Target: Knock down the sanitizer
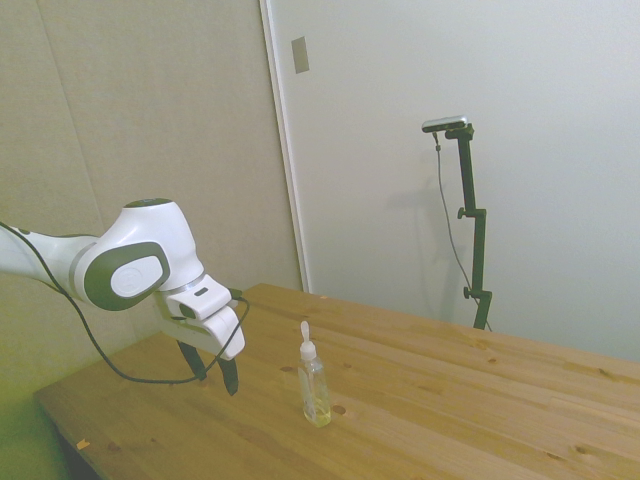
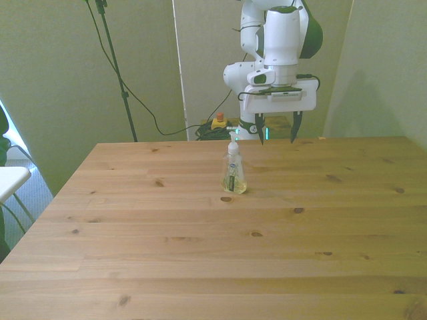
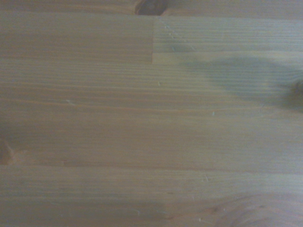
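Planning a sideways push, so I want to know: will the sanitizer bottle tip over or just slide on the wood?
The sanitizer stands upright, tall and slim on a small base, so a push near its pump top would likely tip it. It looks only partly full, so probably light; a low push might slide it across the smooth table.

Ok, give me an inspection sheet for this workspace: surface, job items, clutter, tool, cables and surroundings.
Surface: wooden table, planked with knots; the wrist view shows only bare wood.
Job's things: sanitizer standing upright on the table, not knocked down, yellowish liquid low in it, pump top on.
Clutter: nothing seen on the table.
Tool: tool open, empty, pointing down, behind the sanitizer and toward the front view's right, apart from it.
Cables: black cable loops from the arm to the tool; cables bundled on a raised stand behind the table.
Surroundings: plain walls, white door, a yellow box with a red button on the raised stand.
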`<state>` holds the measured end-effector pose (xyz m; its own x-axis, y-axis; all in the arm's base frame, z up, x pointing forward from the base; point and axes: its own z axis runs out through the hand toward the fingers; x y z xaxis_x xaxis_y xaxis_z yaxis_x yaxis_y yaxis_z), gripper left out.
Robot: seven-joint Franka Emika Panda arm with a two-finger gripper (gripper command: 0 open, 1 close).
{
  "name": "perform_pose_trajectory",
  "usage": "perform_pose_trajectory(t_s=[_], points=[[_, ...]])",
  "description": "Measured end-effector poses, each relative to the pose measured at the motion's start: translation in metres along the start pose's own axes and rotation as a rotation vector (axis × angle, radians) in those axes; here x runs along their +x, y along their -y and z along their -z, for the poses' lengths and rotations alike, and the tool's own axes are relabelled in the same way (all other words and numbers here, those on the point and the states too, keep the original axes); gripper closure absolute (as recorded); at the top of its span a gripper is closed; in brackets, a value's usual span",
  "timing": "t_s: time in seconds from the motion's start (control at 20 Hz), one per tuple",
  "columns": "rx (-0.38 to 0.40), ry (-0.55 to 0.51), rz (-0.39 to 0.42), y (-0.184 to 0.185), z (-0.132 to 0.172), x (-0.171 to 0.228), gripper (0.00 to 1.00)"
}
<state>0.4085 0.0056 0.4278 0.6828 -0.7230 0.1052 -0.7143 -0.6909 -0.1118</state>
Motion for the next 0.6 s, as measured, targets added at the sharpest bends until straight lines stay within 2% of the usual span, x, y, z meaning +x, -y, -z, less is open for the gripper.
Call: perform_pose_trajectory(t_s=[0.15, 0.2, 0.6], points=[[-0.012, 0.007, -0.009, -0.001, -0.002, 0.0, 0.0], [-0.017, 0.005, -0.023, -0.003, -0.003, 0.002, 1.0], [-0.019, -0.02, -0.103, -0.021, 0.004, 0.037, 1.0]])
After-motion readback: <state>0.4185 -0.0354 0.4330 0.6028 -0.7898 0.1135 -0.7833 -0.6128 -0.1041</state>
